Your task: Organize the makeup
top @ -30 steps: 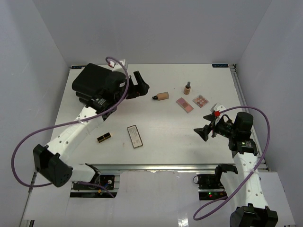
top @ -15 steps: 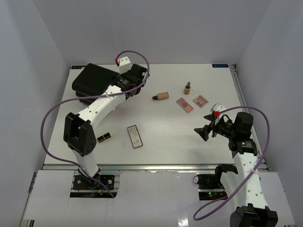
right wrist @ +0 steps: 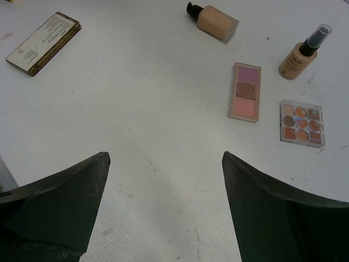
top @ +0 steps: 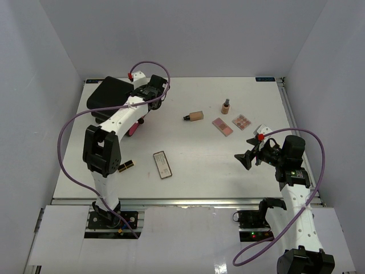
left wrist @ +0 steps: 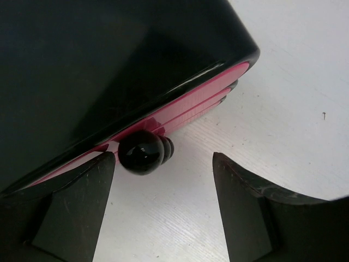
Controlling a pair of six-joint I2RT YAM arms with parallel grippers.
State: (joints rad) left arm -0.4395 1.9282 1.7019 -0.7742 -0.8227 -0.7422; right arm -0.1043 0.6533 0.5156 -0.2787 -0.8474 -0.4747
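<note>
White table [top: 199, 165]: flat work surface; both arm bases sit at its near edge.
Right gripper [top: 245, 160]: near right, hovering above the table, jaws spread wide, holding nothing.
Gold-and-black lipstick [top: 125, 166]: lying on its side, near left.
Dark-framed rectangular palette [top: 162, 164]: flat on the table, just right of the lipstick, apart from it.
Beige foundation tube [top: 195, 116]: on its side in the middle of the table, black cap pointing left.
Pink palette [top: 222, 126]: flat, right of the tube.
Multi-shade palette [top: 242, 121]: flat, just beside the pink one, not touching.
Tan bottle [top: 226, 106]: upright, just behind the two palettes.
Black-and-pink case [top: 111, 97]: far left corner, lid down.
Left gripper [left wrist: 162, 164]: reaching to the far left, fingers apart on either side of a round black knob [left wrist: 140, 153] on the case's pink front; nothing gripped.
Step in hand: likely opening the case; no makeup is inside yet as far as can be seen.
Next move: probably closing squarely on the small glossy knob, then pulling gently so it does not slip.
</note>
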